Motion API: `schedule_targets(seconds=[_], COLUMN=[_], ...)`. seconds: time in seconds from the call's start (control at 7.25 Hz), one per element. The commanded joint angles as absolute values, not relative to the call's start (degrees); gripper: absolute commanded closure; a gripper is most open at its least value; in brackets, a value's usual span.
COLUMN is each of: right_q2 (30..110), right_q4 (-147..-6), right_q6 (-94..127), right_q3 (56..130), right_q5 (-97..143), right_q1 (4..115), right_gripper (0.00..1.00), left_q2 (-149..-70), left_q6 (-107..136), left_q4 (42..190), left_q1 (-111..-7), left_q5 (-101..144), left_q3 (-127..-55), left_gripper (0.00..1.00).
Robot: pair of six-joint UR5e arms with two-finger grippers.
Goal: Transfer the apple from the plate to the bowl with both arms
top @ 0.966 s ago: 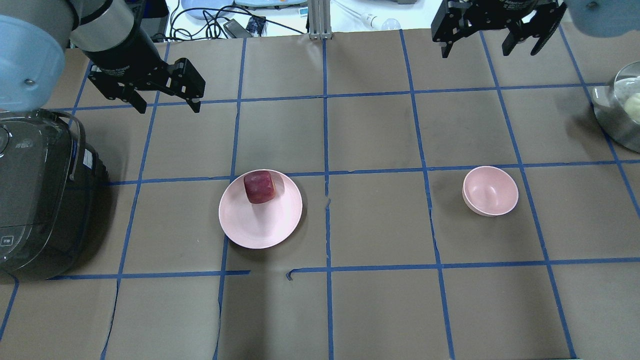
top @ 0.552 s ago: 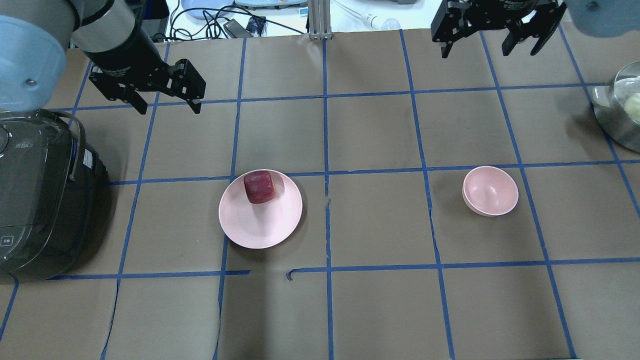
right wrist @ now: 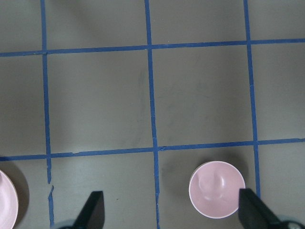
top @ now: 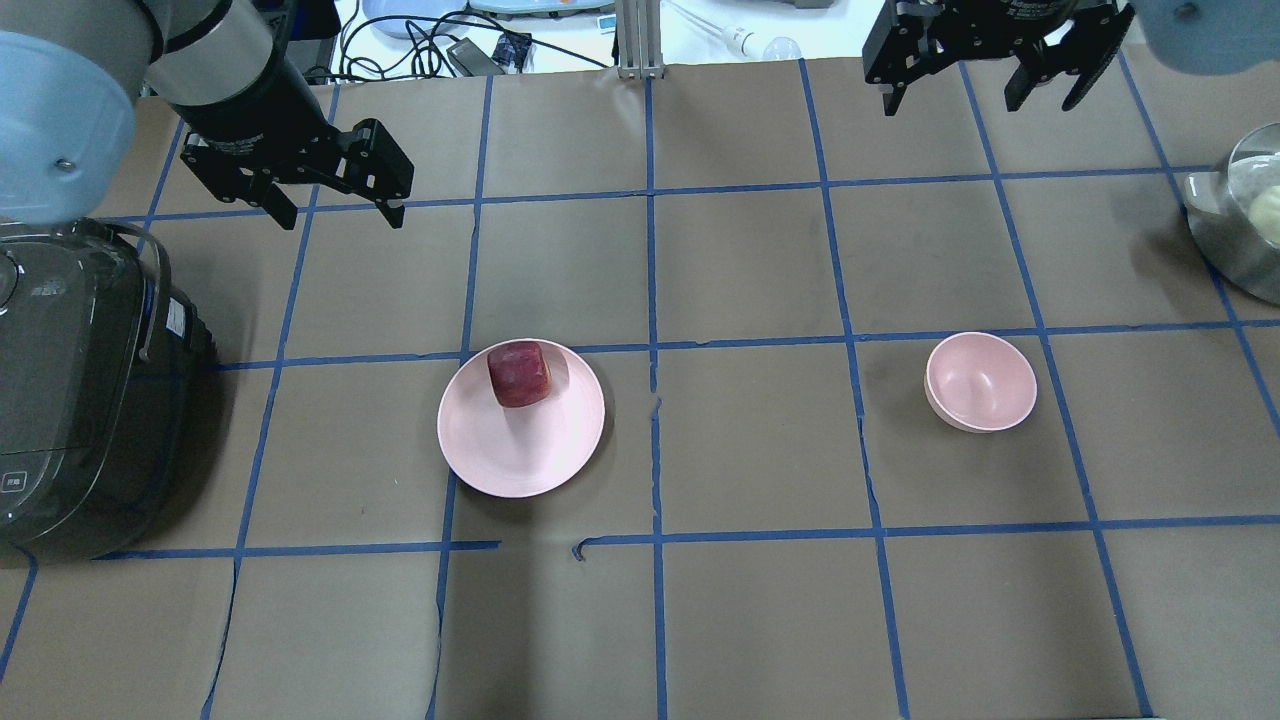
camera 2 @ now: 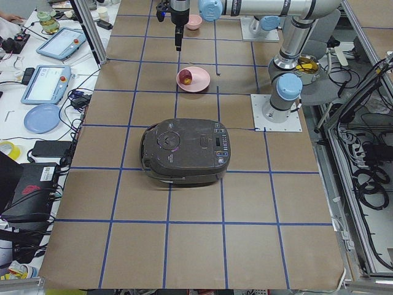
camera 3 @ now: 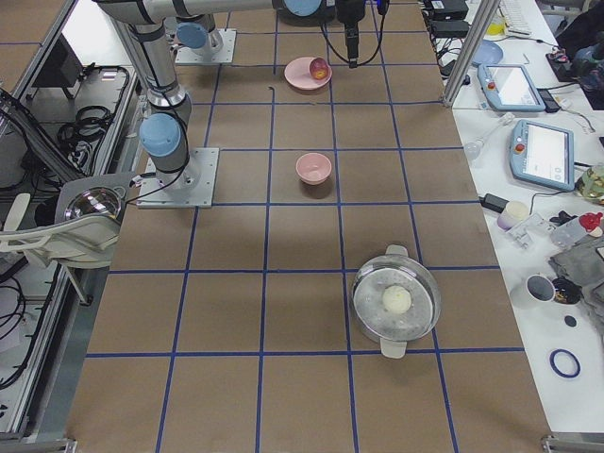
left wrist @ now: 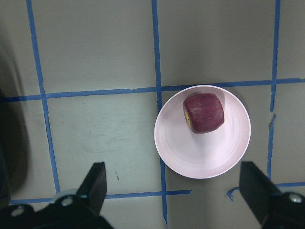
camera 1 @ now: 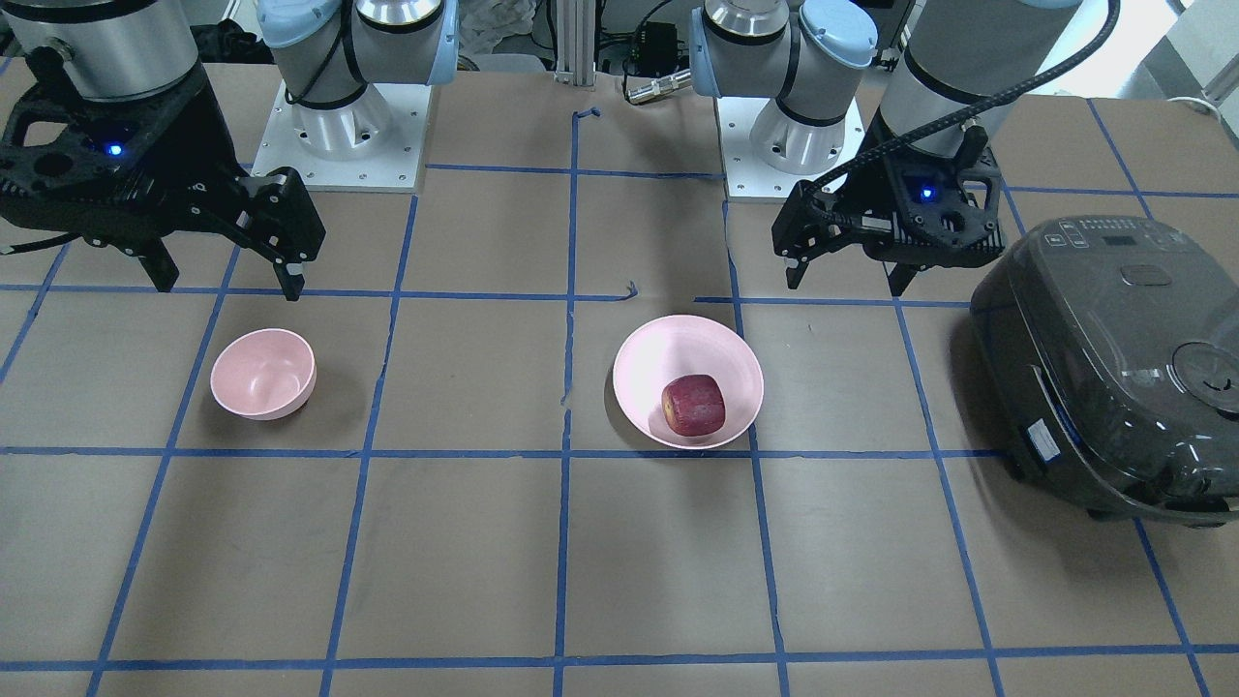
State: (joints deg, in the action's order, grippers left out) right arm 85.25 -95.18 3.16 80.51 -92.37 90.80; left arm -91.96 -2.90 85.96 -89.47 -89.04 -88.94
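The dark-red apple (top: 519, 373) lies on the far part of the pale-pink plate (top: 520, 450) left of the table's middle; the left wrist view shows both, the apple (left wrist: 204, 112) on the plate (left wrist: 190, 157). The smaller pink bowl (top: 981, 381) stands empty to the right. My left gripper (top: 340, 213) is open and empty, raised beyond and left of the plate. My right gripper (top: 985, 100) is open and empty, high over the far edge beyond the bowl, which shows in its wrist view (right wrist: 217, 189).
A dark rice cooker (top: 70, 390) sits at the left edge, close to the left arm. A metal pot with a glass lid (top: 1250, 220) stands at the right edge. Cables and devices lie beyond the far edge.
My left gripper has not moved. The right gripper, apple, plate and bowl have not moved.
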Motion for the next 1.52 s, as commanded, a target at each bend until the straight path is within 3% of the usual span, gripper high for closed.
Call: schedule_targets(seconds=[0.0,0.97,1.38], right_q2=[85.3,85.1,84.7], right_q4=[-95.2,-95.1,-95.2], right_q6=[3.2,3.2,-4.1], right_q3=[80.5,80.6,82.6], right_q5=[-92.4,-92.5,-92.3], right_q1=[90.9,90.7,85.2], right_gripper=[0.00,0.00,0.00], left_q2=[-92.1,-93.7,-94.3], left_q6=[-2.9,1.2,8.8], left_q4=[85.8,83.4,58.1], left_q1=[-89.5,-91.7,-98.8], left_q5=[-88.9,-89.4,-89.7], left_q3=[-88.9,-90.7,-104.2], left_gripper=[0.00,0.00,0.00])
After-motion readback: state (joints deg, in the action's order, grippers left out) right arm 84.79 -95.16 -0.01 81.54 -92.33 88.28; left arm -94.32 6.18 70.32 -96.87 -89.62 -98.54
